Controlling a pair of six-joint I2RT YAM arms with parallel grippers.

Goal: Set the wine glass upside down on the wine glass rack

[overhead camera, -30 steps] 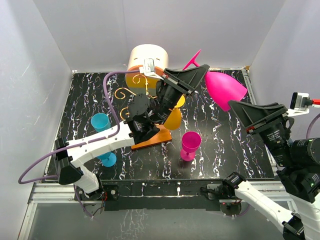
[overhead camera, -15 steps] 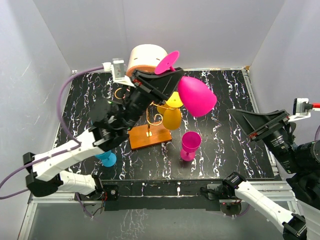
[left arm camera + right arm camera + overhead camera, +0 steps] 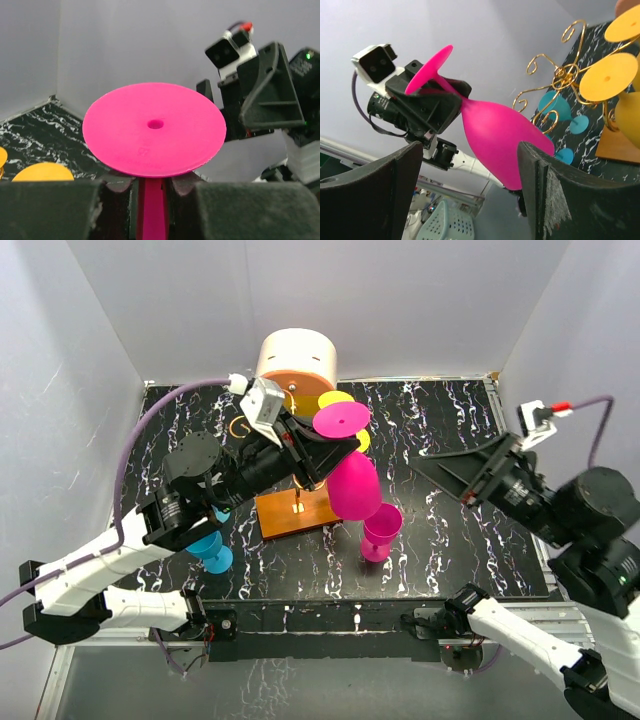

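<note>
We see the wine glass [image 3: 351, 483] upside down and tilted in the air, its round foot [image 3: 154, 129] on top and its magenta bowl hanging low. It is not on the wine glass rack [image 3: 559, 75]. In the right wrist view the bowl sits beside the gold scroll arms without touching them. The left gripper [image 3: 325, 445] is clamped on the stem just under the foot.

From above, the bowl lies between the rack's orange base [image 3: 288, 517] and a second magenta glass [image 3: 381, 530] that stands upright on the black marbled surface [image 3: 440, 540]. Yellow-orange glasses [image 3: 611, 76] hang on the rack. A blue glass [image 3: 213, 552] stands to the left, and a cream-and-orange cylinder [image 3: 298, 360] stands behind. The right gripper [image 3: 450, 468] is raised on the right, its fingers spread wide and holding nothing.
</note>
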